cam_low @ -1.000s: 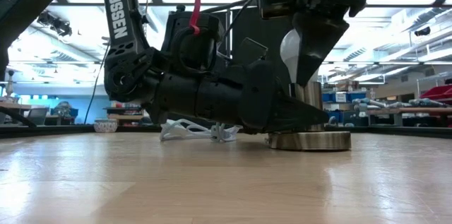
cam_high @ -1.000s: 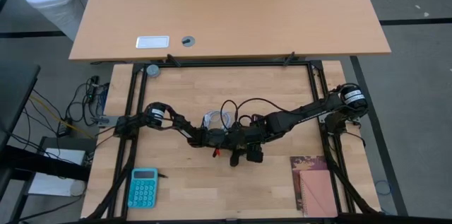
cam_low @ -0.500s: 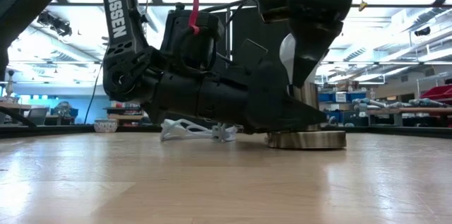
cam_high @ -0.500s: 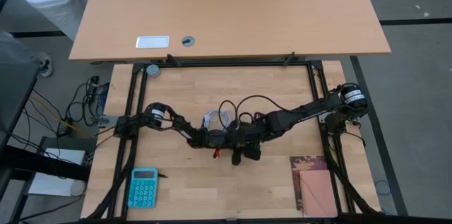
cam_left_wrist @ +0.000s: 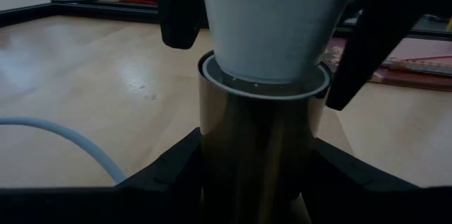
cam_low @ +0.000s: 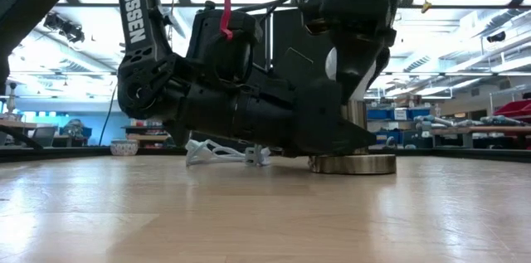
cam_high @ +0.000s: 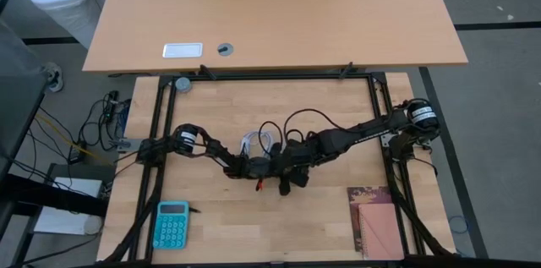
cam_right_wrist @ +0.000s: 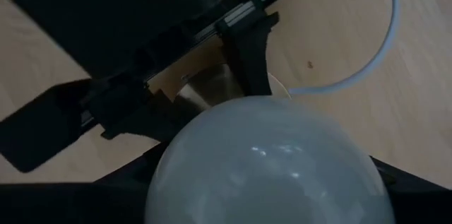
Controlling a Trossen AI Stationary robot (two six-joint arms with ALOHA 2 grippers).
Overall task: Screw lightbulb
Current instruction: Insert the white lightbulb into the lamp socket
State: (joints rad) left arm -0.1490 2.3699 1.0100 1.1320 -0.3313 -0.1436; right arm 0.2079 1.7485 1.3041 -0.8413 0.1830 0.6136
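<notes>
At mid-table, the right end effector pinches the lightbulb from above while the left end effector clamps the socket.

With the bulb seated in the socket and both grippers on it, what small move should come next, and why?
Probably another twist by the right gripper, which is shut on the lightbulb from above. The bulb's neck already sits in the socket's mouth, and the left gripper clamps the socket's metal stem, so the holder looks braced against turning.
</notes>
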